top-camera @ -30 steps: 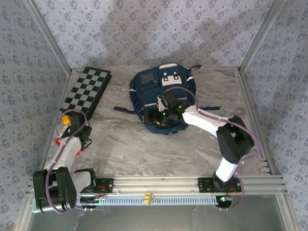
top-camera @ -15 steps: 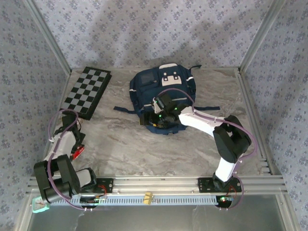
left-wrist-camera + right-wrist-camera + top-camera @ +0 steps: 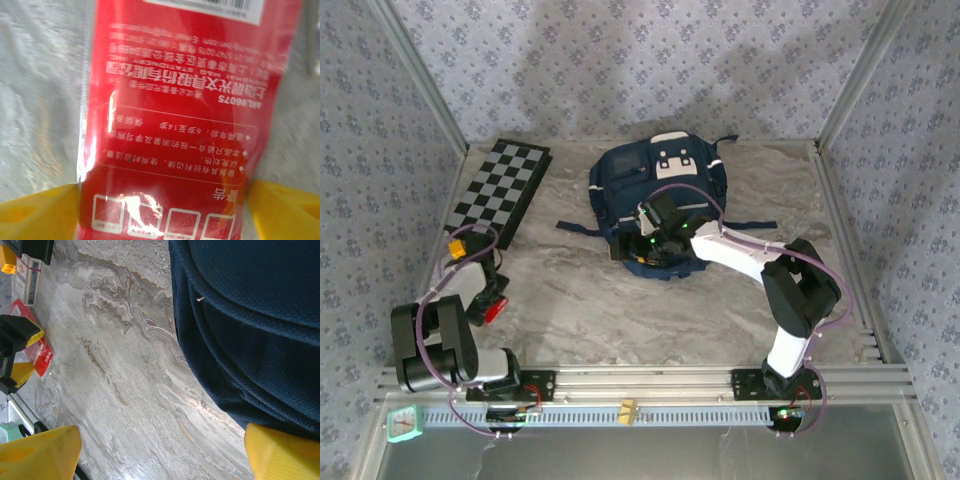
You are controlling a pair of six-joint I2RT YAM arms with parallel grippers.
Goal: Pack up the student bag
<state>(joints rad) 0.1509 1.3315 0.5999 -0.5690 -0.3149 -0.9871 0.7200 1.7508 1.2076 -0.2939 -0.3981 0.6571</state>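
Student bag (image 3: 655, 195) lying flat on the table (image 3: 620, 310). Far left of the bag: chessboard (image 3: 503, 190). Nearer left — left gripper (image 3: 162, 200), fingers astride a red packet (image 3: 190, 100), apparently to lift it; whether it actually grips cannot be told. At the bag's near edge — right gripper (image 3: 160, 445), wide and empty, probably poised to open it.

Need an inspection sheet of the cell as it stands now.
Surface: grey marbled table, no spills seen.
Job's things: student bag lying mid-table toward the far side; red packet flat on the table, near left.
Clutter: chessboard far left; small yellow item by its near end.
Grippers: left gripper straddles the packet, grip unclear; right gripper open at the bag's near edge.
Cables: purple cables loop along both arms, no snag seen.
Surroundings: patterned walls, aluminium frame.
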